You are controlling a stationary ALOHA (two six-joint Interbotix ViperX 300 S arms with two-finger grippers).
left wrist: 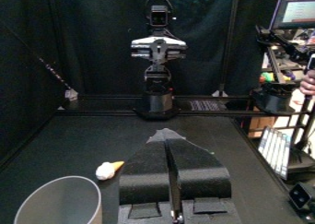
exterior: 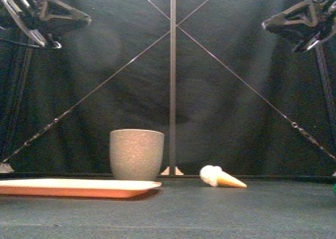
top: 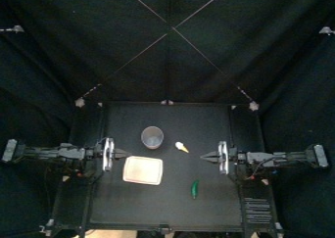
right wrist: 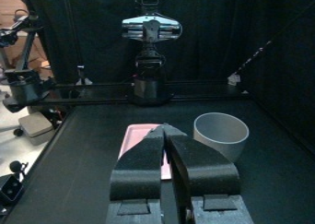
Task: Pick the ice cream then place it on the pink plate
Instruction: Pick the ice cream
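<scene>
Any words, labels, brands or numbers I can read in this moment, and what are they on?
No readable text anywhere on the table.
The ice cream, the pink plate and the grey cup show no print or sign.

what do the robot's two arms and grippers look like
The left arm and right arm are black, slim and jointed. The left gripper and right gripper each have two broad black jaws tapering to a point. A silver cross-plate shows across each gripper seen from the opposite wrist.
</scene>
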